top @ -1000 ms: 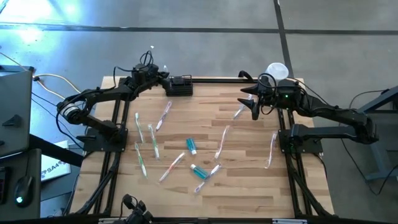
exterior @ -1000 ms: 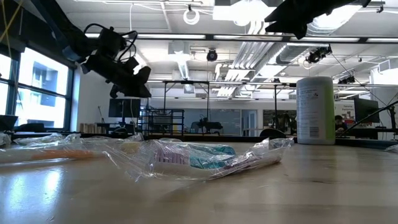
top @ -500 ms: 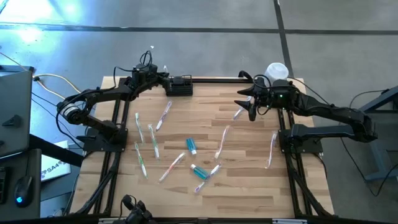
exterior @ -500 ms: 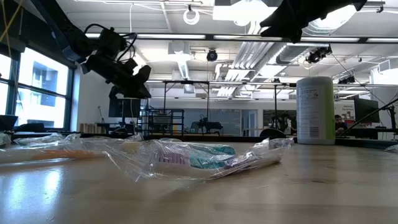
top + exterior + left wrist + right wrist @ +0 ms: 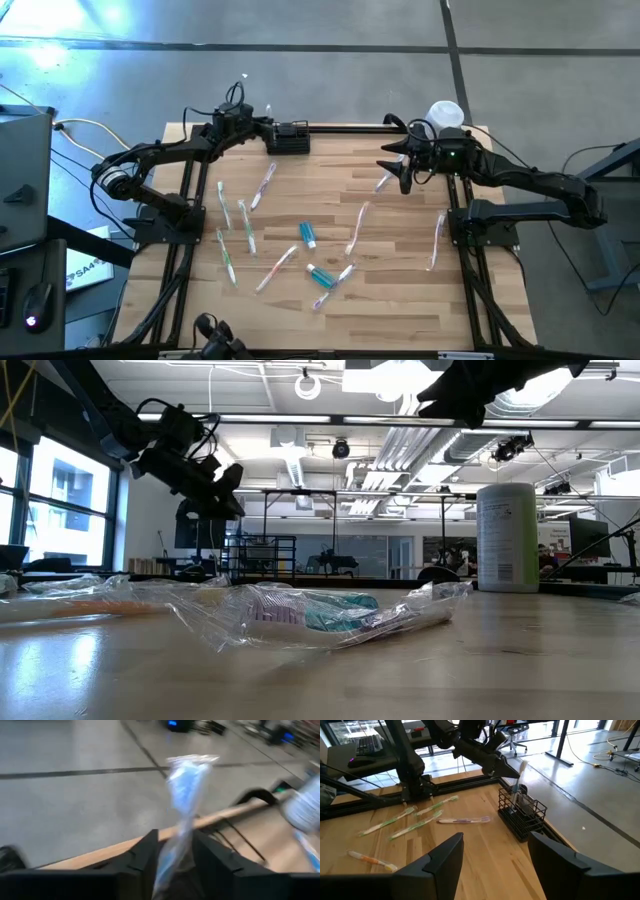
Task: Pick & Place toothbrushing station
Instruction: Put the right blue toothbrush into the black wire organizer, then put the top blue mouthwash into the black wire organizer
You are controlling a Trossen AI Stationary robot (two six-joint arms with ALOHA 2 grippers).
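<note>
On the wooden bench (image 5: 400,270) strewn with wrapped toothbrushes (image 5: 276,268), the left claw (image 5: 176,851) has loosened around its toothbrush (image 5: 184,800) above the toothbrushing station (image 5: 288,137); right claw (image 5: 496,865) stays open, empty.

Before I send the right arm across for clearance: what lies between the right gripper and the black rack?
In the high view, only bare wood separates the right gripper from the black rack; the toothbrushes lie nearer the front.
</note>
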